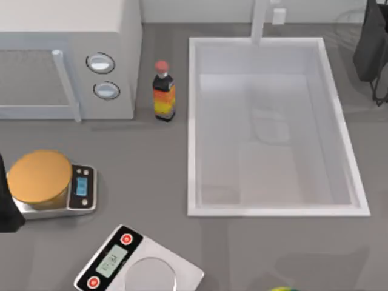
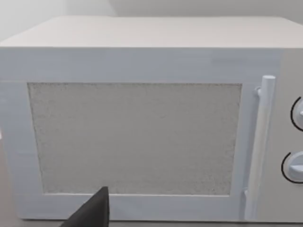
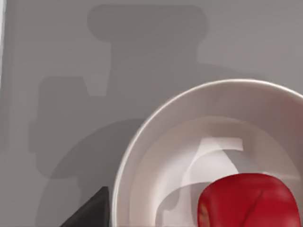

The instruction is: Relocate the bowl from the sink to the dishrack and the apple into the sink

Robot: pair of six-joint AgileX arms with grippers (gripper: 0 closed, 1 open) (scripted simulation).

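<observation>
A white sink (image 1: 274,212) with a white tap (image 1: 259,21) sits in a grey table (image 1: 145,157). A white microwave (image 1: 66,54) has a speckled grey window. A dark bottle (image 1: 163,92) has a red cap and an orange-yellow label. An orange-topped silver scale (image 1: 42,182) sits nearby. A glossy red apple (image 3: 248,201) lies in a white dish (image 3: 142,156).

Top camera looks down at an angle; left wrist closely faces the microwave (image 2: 142,137) both share.
</observation>
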